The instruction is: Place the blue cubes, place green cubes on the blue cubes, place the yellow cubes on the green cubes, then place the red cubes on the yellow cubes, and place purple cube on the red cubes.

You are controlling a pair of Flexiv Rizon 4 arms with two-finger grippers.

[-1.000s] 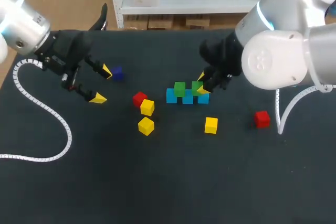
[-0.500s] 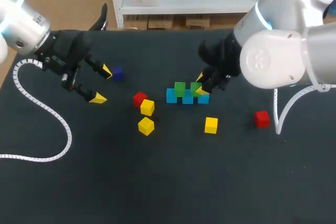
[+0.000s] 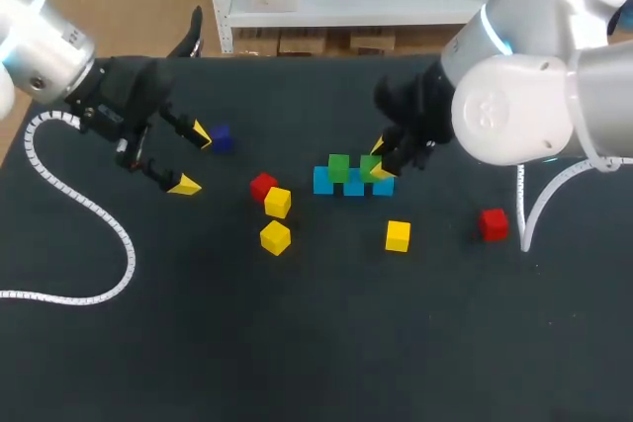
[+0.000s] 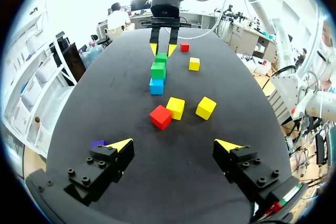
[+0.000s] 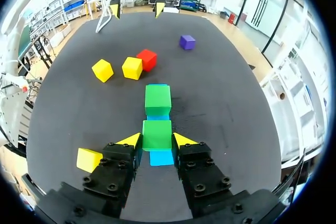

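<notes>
Where the head view looks down on the table, the left gripper stands open and holds nothing, with the purple cube just beside one fingertip, toward 3 o'clock. The right gripper is closed on the green cube, which sits on the 3 o'clock end of the row of blue cubes. The other green cube sits on the row at 9 o'clock of it. Left wrist view: a red cube and two yellow cubes lie at 12 o'clock ahead of the open fingers, well apart from them. Right wrist view: both yellow tips touch the green cube's sides, and the other green cube lies at 12 o'clock beyond it.
</notes>
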